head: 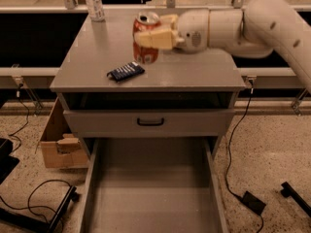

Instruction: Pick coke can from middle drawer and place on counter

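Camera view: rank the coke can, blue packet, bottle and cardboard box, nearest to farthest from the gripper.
1. coke can, held in the gripper over the counter.
2. blue packet, front-left on the counter.
3. bottle, back-left corner.
4. cardboard box, on the floor, left.
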Controlling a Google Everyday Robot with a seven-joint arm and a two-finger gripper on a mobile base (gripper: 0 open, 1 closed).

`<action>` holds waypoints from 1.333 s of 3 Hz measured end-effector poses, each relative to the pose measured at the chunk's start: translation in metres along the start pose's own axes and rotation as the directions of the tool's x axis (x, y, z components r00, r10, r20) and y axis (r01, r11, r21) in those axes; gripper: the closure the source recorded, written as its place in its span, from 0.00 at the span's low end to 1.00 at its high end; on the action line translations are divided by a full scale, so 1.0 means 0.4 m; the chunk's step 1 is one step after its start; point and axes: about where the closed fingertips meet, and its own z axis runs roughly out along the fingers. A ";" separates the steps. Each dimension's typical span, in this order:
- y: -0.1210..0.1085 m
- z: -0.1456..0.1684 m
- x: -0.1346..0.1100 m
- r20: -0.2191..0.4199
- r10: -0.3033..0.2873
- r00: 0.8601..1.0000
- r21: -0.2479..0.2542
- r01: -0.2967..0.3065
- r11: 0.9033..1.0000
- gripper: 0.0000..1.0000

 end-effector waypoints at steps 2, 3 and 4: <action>-0.231 0.237 -0.044 -0.077 0.075 0.994 0.085 -0.069 0.994 1.00; -0.267 0.397 0.016 -0.092 0.127 0.988 0.049 -0.123 0.991 1.00; -0.288 0.529 0.076 -0.078 0.147 0.986 0.009 -0.146 0.989 1.00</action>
